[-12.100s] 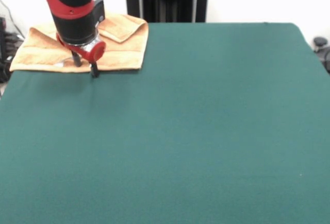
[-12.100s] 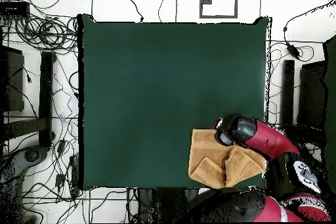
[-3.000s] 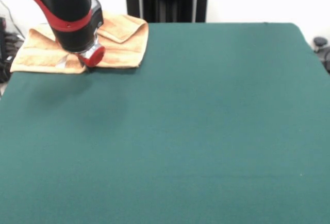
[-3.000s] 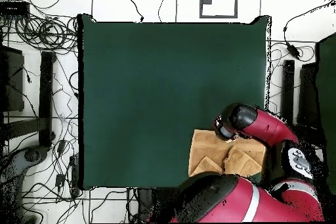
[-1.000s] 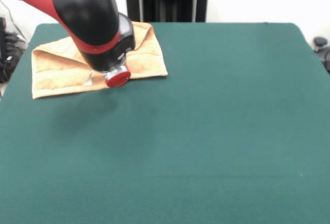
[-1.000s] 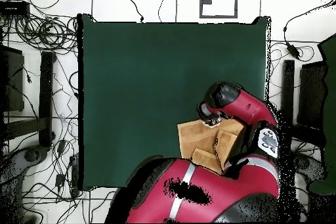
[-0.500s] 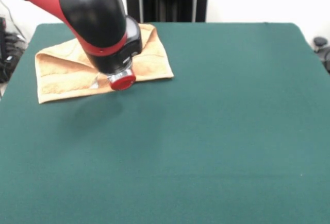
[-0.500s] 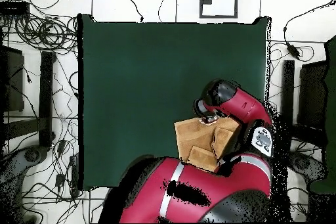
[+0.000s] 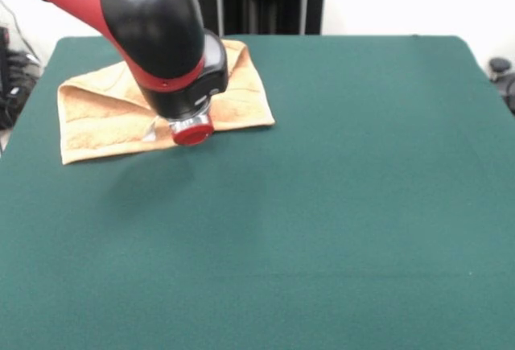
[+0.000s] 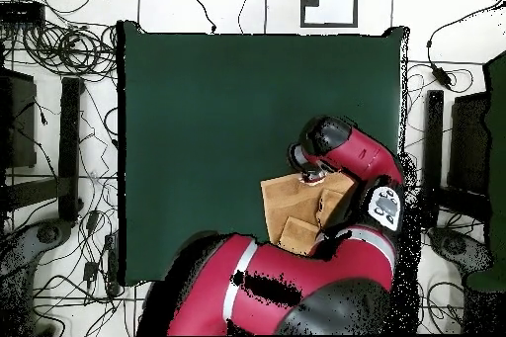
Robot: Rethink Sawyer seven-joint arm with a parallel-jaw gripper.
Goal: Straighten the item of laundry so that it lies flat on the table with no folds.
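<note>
Bare green felt fills the near part of the table (image 9: 322, 229); beyond it we see the towel (image 9: 96, 121), now drawn inward from the far corner it occupied twelve seconds ago and sliding a little further in the last second. It lies wholly on the table yet folded, its far edge doubled over. Above it our arm's head partly hides the gripper (image 9: 165, 129), so we cannot tell its opening, though it has hold of the towel. We judge the dragging helped placement; unfolding remains.

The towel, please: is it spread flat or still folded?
Folded: the towel shows an overlapped layer along its far edge.
</note>
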